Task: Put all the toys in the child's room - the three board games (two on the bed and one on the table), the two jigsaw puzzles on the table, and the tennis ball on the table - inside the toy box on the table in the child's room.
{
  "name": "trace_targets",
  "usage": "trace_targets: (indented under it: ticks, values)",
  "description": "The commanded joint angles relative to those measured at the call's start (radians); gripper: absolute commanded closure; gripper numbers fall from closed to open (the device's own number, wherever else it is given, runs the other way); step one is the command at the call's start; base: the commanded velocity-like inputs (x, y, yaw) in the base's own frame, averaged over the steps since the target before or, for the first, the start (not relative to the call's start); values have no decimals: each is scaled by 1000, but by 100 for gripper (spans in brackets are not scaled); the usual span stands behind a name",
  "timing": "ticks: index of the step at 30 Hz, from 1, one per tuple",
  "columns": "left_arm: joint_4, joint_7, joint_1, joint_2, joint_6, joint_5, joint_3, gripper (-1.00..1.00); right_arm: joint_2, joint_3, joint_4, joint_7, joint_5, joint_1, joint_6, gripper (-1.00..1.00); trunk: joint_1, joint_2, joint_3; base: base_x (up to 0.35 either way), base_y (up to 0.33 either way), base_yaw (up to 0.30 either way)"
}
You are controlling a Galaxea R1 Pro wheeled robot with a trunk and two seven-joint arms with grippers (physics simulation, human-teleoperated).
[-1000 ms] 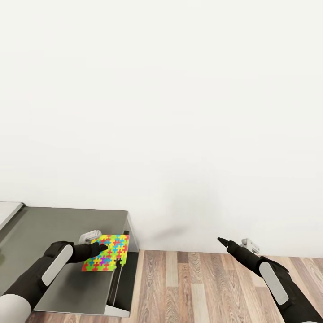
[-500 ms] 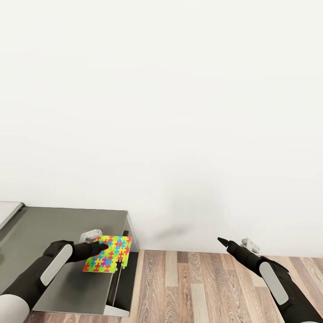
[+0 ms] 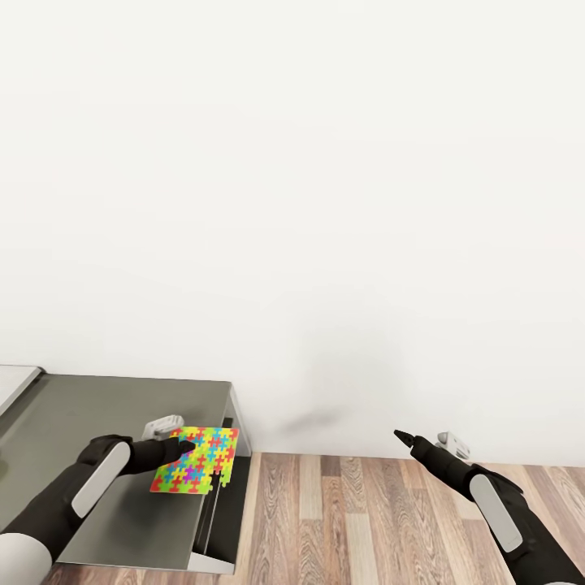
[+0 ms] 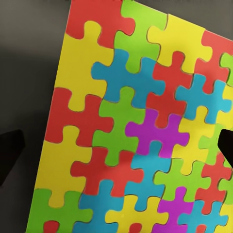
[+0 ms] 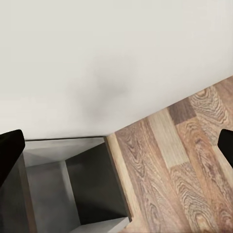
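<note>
A multicoloured jigsaw puzzle (image 3: pixel 195 460) lies flat at the right end of the grey table (image 3: pixel 89 406), its right edge reaching the table's rim. My left gripper (image 3: pixel 185 446) is right over the puzzle's left part. In the left wrist view the puzzle (image 4: pixel 136 126) spreads under the gripper (image 4: pixel 116 150), whose dark fingertips (image 4: pixel 9 155) stand wide apart, open. My right gripper (image 3: pixel 400 437) hovers over the wooden floor to the right of the table, open and holding nothing. The toy box, board games and tennis ball are out of view.
A white wall (image 3: pixel 325 203) rises straight ahead behind the table. Wooden floor (image 3: pixel 349 512) stretches to the right of the table. The right wrist view looks down at the table's grey end (image 5: pixel 63 184) and the floor (image 5: pixel 184 155) beside it.
The puzzle has slid slightly to the right, towards the table's right edge. The right arm has not moved.
</note>
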Motion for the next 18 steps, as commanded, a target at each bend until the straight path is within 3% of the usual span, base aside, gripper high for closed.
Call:
trace_targets:
  ticks: [1,13,18]
  values:
    - [-1,5,-1,2,2,7,-3,-100,0,-2,-1,2,-2,0,7,-100,1,-2,-2,0,0,0]
    - [-3,5,-1,28,4,7,22,-100,0,-2,-1,2,-2,-1,6,-100,1,-2,-2,0,0,0]
    - [-5,4,-1,65,8,8,64,-100,0,-2,-1,2,-2,-1,6,-100,1,-2,-2,0,0,0]
